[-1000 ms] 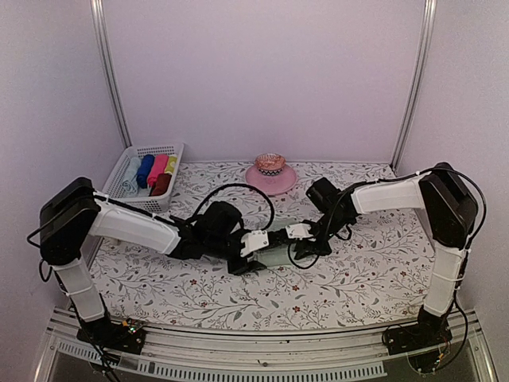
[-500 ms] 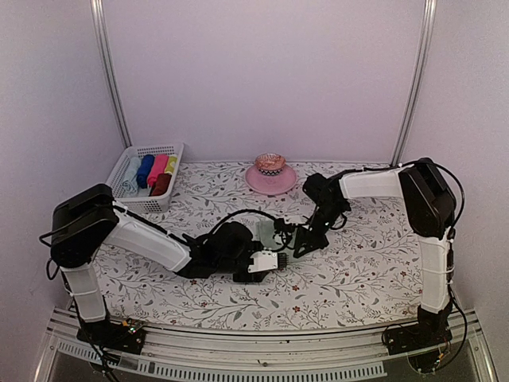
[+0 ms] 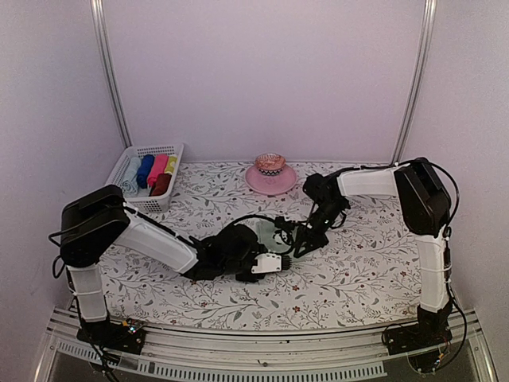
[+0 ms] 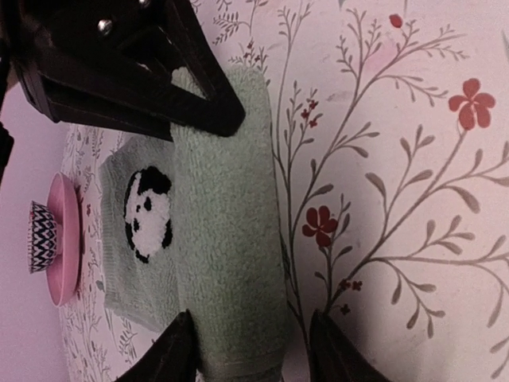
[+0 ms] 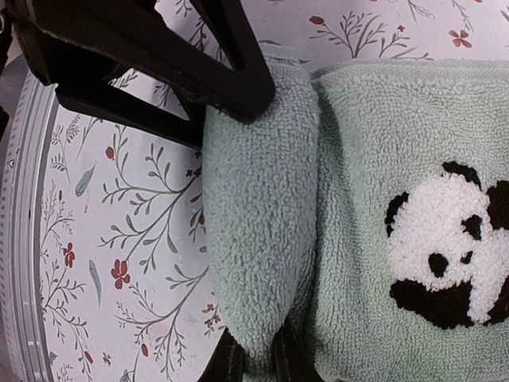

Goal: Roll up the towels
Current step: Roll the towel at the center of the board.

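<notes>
Arms in the overhead view reach from both sides toward the middle of the floral table cover [image 3: 358, 270]. Their grippers meet at the green towel [image 3: 265, 232], which lies near the centre. The left gripper [image 3: 285, 260] sits at the towel's near edge, and the right gripper [image 3: 296, 247] is just beside it. At the back left, a white basket [image 3: 141, 204] holds rolled cloths, among them the dark red towel [image 3: 161, 185]. A pink plate [image 3: 282, 183] with a small patterned bowl [image 3: 270, 163] on it stands at the back centre.

Through the left wrist camera I see the green towel partly rolled. The roll lies beside a flat part bearing a black-and-white panda motif [image 4: 147, 215]. My left fingers [image 4: 176, 354] stand apart, one on each side of the roll's end. I cannot tell whether they press on it. The right gripper reaches the roll's other end.

Through the right wrist camera, my right fingers [image 5: 227, 362] are nearly closed, pinching one end of the roll. A finger of the left gripper rests against the far end.
</notes>
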### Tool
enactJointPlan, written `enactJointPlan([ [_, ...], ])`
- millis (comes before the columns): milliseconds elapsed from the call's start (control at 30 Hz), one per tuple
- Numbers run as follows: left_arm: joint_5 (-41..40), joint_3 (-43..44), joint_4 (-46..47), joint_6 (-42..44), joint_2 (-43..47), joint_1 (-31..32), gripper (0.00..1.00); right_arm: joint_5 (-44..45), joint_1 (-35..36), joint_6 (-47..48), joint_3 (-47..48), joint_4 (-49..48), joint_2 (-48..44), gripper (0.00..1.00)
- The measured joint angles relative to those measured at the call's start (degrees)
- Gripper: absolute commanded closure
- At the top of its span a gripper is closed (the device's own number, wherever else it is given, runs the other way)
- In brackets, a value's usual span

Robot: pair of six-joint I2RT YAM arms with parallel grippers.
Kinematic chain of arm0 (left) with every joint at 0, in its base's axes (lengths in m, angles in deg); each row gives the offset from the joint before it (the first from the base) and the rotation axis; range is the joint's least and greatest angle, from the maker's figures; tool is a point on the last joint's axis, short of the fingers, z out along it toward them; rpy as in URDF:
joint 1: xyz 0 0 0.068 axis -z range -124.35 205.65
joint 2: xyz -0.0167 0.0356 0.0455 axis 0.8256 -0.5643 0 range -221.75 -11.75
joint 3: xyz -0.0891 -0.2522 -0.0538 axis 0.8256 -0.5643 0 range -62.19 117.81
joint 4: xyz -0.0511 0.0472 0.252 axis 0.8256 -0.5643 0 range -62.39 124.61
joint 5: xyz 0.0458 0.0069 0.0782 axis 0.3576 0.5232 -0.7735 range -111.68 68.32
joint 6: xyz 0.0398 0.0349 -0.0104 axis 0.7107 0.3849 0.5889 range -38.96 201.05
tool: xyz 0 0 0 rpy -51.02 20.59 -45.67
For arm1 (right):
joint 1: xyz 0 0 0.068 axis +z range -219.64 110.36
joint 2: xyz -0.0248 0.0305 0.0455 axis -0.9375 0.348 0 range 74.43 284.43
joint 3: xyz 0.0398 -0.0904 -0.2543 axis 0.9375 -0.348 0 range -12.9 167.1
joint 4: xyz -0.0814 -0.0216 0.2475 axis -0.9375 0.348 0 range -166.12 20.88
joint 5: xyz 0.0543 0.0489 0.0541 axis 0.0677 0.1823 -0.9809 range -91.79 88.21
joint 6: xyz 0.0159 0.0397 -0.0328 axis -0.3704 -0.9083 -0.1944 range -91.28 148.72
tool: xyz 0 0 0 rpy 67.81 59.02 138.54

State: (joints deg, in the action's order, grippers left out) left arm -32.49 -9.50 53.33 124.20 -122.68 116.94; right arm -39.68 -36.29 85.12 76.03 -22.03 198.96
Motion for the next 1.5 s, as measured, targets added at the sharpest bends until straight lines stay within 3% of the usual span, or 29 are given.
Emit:
enactJointPlan([
  [233, -0.9, 2.5, -0.3, 0.6, -2.8, 0.0, 0.73, -0.3, -0.1, 0.3, 0.5, 1.3, 0.4, 0.85],
  [333, -1.0, 3.6, -1.2, 0.6, -3.4, 0.0, 0.84, -0.3, -0.2, 0.4, 0.6, 1.8, 0.4, 0.82],
  [533, 1.3, 4.9, -4.0, -1.2, -3.3, -0.2, 0.88, -0.3, -0.4, 1.7, -0.4, 1.5, -0.2, 0.56],
  [833, 12.8, 7.6, -14.2, -6.8, -0.3, -1.9, 0.88, 2.4, -0.5, 4.8, -11.5, -5.4, -14.3, 0.41],
  [1300, 27.5, 19.0, -28.4, -15.7, -5.4, -7.4, 0.84, 5.4, -2.7, 10.1, -41.2, -34.3, -37.9, 0.31],
  [1500, 32.7, 22.6, -32.5, -17.3, -7.0, -9.4, 0.81, 4.8, -2.4, 12.5, -45.5, -42.0, -42.7, 0.31],
])
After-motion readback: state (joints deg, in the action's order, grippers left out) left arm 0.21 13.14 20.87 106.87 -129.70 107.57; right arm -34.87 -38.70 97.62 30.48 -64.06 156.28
